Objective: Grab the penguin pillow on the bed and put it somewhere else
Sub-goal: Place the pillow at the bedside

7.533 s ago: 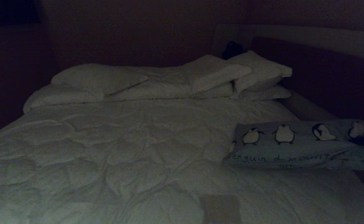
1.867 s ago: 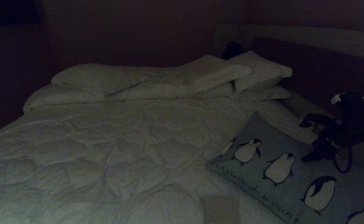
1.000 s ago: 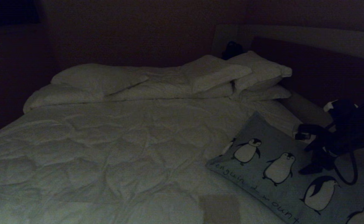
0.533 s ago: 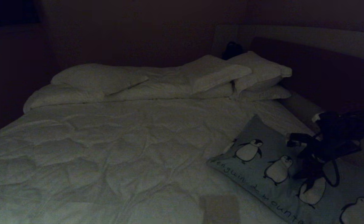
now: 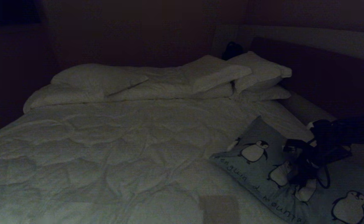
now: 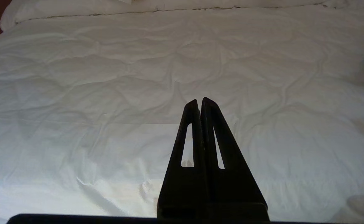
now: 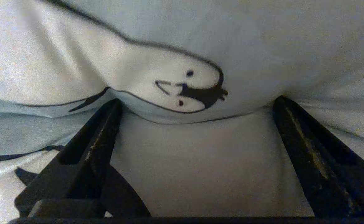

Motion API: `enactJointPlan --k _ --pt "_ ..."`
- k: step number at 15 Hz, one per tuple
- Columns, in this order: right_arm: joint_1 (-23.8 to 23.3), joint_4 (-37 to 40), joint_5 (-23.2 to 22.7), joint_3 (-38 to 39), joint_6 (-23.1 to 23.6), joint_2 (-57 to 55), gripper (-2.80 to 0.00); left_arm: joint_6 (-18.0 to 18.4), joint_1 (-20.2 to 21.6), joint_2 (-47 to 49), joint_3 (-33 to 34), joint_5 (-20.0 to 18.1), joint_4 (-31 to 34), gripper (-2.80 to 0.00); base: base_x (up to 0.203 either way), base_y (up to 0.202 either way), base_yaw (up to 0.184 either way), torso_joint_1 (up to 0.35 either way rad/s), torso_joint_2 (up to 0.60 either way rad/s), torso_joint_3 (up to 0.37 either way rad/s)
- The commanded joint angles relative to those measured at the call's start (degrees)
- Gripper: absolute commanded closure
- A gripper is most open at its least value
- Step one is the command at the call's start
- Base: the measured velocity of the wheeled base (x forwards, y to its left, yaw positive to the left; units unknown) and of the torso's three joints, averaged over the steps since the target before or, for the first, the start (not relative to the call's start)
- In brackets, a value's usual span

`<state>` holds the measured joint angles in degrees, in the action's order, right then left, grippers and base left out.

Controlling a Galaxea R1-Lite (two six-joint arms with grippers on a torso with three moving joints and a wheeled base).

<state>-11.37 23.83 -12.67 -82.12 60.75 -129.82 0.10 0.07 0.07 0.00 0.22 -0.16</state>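
Note:
The grey-blue penguin pillow (image 5: 262, 174) lies askew at the right front of the bed (image 5: 122, 140), its penguins and handwritten text facing up. My right gripper (image 5: 294, 165) points down onto it, open wide. In the right wrist view its two fingertips (image 7: 115, 105) dig into the pillow (image 7: 262, 46), and a fold of fabric bulges between the spread jaws of the right gripper (image 7: 198, 102). My left gripper (image 6: 200, 101) hovers shut and empty over the white duvet (image 6: 107, 77), away from the pillow.
Plain white pillows (image 5: 97, 77) and a stack of them (image 5: 256, 71) line the head of the bed. The pale padded frame (image 5: 303, 109) runs along the right side just behind the penguin pillow. A small dark object (image 5: 231, 49) sits behind the stacked pillows.
The right arm has come down and forward, from the pillow's right end onto its middle. The pillow now dents under the open fingers and has shifted slightly.

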Motion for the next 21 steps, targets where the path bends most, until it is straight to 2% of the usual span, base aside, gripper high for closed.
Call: enactJointPlan --k 1,7,8,17,21 --pt "-0.23 0.25 0.01 -0.24 0.34 -1.69 -2.80 -0.01 0.01 0.01 0.00 0.04 -0.07 0.00 0.000 0.000 0.000 0.000 0.00 0.000" --pt "-1.17 0.38 -0.99 -0.24 0.06 -1.69 -2.80 -0.01 0.01 0.01 0.00 0.04 -0.11 0.00 0.000 0.000 0.000 0.000 0.00 0.000" --pt "-1.19 0.42 -2.49 -0.24 -0.03 -1.42 0.00 -0.01 0.01 0.01 0.00 0.04 -0.06 0.00 0.000 0.000 0.000 0.000 0.00 0.000" --pt "-1.28 0.38 -3.59 0.11 -0.62 1.33 0.00 -0.01 0.01 0.01 0.00 0.04 -0.11 0.00 0.000 0.000 0.000 0.000 0.00 0.000" --pt "-1.28 0.94 -7.89 0.79 -1.85 6.41 0.00 -0.01 0.01 0.01 0.00 0.04 -0.03 0.00 0.000 0.000 0.000 0.000 0.00 0.000"
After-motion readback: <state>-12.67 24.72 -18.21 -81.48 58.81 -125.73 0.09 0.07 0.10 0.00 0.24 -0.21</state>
